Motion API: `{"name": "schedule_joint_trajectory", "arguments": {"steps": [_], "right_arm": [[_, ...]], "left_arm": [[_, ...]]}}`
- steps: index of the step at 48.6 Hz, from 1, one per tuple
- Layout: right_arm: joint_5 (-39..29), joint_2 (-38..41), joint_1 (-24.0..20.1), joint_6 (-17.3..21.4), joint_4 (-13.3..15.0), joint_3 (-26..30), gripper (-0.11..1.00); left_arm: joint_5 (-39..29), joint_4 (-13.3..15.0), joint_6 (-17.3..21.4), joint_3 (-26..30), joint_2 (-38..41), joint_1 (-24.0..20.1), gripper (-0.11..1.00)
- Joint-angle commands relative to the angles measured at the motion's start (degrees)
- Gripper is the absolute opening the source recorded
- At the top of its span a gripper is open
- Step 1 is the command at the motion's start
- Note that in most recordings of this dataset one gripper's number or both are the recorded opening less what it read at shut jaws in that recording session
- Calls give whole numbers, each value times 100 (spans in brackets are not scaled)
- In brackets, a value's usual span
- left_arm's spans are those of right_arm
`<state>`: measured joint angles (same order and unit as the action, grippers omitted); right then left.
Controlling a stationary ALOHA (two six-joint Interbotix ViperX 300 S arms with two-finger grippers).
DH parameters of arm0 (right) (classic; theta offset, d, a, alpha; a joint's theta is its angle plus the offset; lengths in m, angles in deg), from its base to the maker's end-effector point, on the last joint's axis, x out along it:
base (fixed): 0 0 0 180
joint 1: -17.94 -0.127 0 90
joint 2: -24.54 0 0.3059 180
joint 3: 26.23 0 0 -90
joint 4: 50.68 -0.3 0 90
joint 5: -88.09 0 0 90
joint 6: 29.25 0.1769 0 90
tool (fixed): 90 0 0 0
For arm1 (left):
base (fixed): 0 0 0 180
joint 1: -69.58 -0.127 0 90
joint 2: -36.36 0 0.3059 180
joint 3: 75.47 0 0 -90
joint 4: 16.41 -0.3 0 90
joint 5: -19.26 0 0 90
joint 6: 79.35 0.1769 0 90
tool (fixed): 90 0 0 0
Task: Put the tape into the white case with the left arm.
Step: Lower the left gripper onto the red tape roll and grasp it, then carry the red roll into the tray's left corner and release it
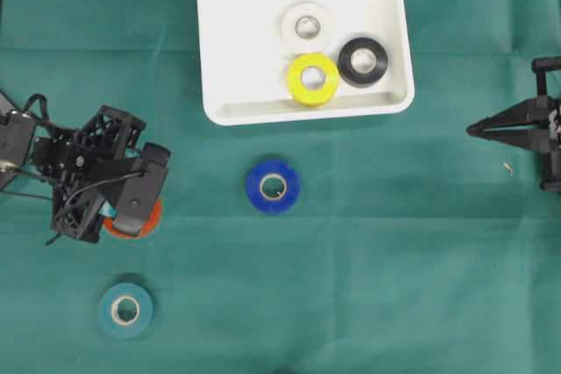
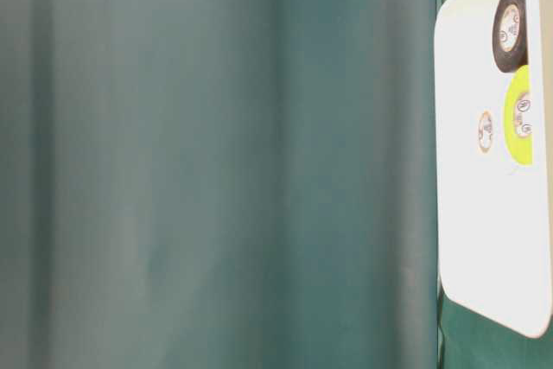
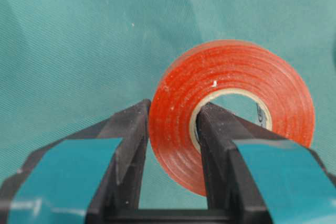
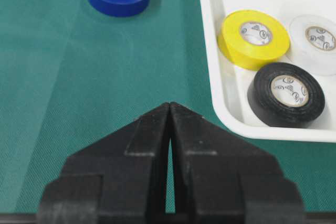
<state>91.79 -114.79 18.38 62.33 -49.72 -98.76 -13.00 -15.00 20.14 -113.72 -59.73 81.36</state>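
Note:
My left gripper (image 1: pixel 131 215), the one with teal bands, stands at the left of the table, shut on an orange-red tape roll (image 1: pixel 152 215). In the left wrist view one finger (image 3: pixel 131 129) presses the roll's outer side and the other sits inside its core, pinching the wall of the tape (image 3: pixel 231 72) over the green cloth. The white case (image 1: pixel 215 59) lies at the far middle, to the right of the left gripper. It holds a white roll (image 1: pixel 307 27), a yellow roll (image 1: pixel 313 78) and a black roll (image 1: pixel 363 61). My right gripper (image 1: pixel 473 130) rests shut and empty at the right edge.
A blue roll (image 1: pixel 273 186) lies on the cloth in front of the case. A teal roll (image 1: pixel 125 309) sits near the front left. The right wrist view shows the case's rim (image 4: pixel 210 51) just ahead of the right gripper (image 4: pixel 169 104).

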Motion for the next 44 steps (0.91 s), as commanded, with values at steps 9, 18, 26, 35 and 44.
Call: {"name": "schedule_joint_trajectory", "arguments": {"steps": [9,18,26,35,44], "right_arm": [[53,35,9,9,0,44,-9],[53,35,9,9,9,44,-9],[53,35,9,9,0,35,-9],[53,35,9,9,0,35,-9],[53,35,9,9,9,35,-9]], "left_arm": [[9,9,18,123,-123,-79,25],[158,0,44,193,-105,-413,25],[439,-9,97,299,-79,-835,25],[756,-9,105,448,114,-1424,25],[844,-9,97,782,527,-2057,25]]}}
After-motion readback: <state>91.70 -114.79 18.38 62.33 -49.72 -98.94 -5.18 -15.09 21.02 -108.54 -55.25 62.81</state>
